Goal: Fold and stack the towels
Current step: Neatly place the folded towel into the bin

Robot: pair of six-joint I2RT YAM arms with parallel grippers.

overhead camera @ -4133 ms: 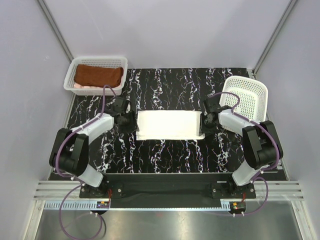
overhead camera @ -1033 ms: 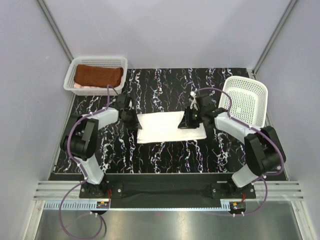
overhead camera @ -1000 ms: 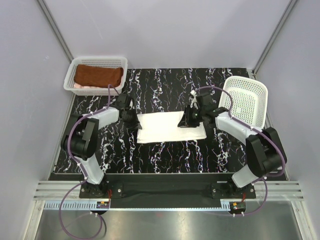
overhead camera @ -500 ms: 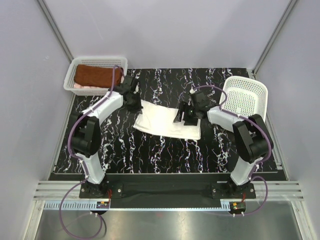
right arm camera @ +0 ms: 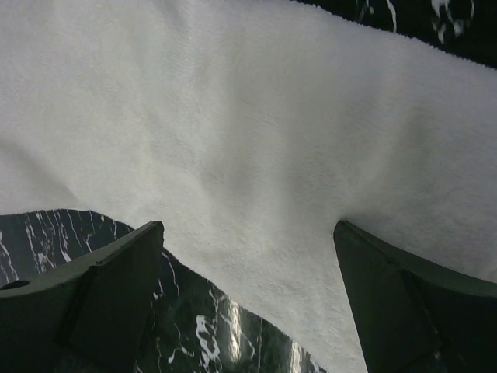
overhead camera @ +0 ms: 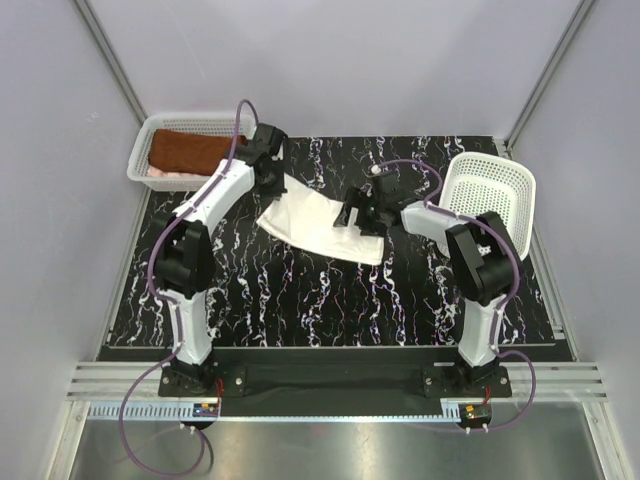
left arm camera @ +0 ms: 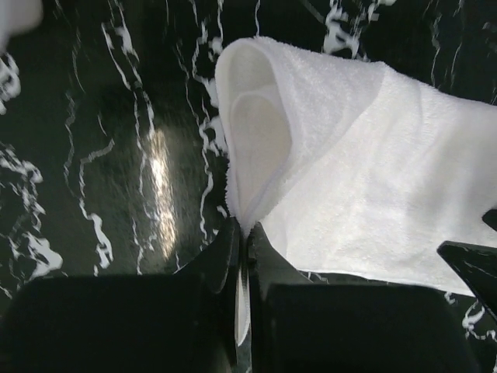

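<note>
Pinching white towel, left pincer hides its corner (right pincer gapes).

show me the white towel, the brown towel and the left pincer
white towel (overhead camera: pixel 320 228), top external view, middle of the cloth
rust-brown towel (overhead camera: pixel 196 152), top external view, centre of its folded top
left pincer (left arm camera: pixel 243 239), left wrist view, between fingertips shut on the towel's edge
</note>
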